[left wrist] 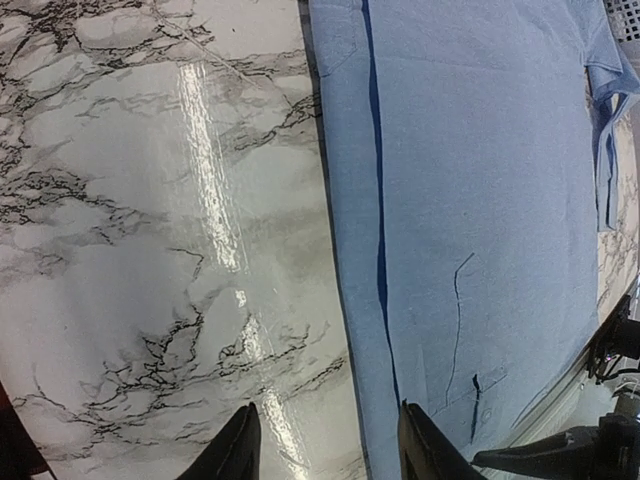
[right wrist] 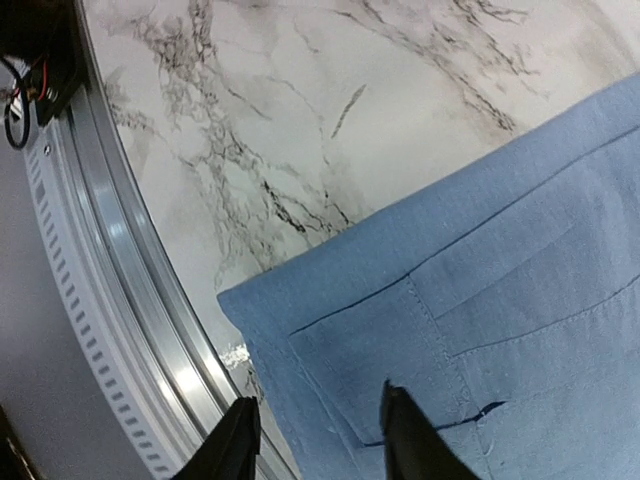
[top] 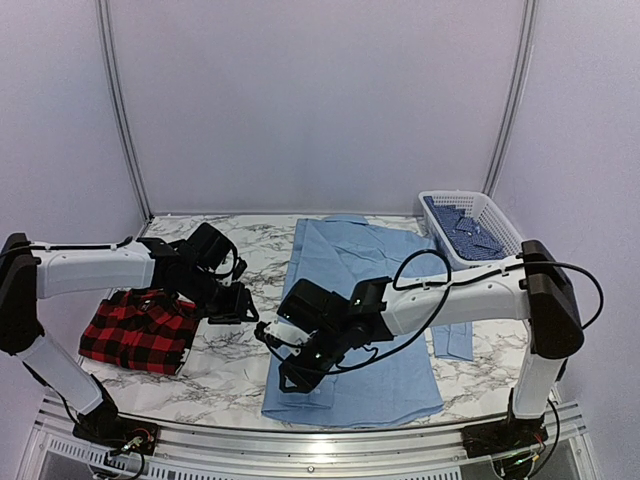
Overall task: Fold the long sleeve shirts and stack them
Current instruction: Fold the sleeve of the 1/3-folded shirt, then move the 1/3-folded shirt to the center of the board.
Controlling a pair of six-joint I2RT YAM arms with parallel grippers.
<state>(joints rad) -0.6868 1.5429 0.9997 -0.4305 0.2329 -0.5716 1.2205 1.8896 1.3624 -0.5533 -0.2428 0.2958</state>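
The red plaid shirt (top: 135, 330) lies folded in a bundle at the left of the marble table (top: 250, 260), so that one looks done. The light blue shirt (top: 350, 255) is spread flat in the middle, perhaps with a sleeve tucked in, though that's hard to tell from here; folding and stacking it are left. The left gripper (top: 232, 303) hangs parted and empty just beside the shirt's left edge, and the right gripper (top: 290, 378) is parted and empty over its near-left corner
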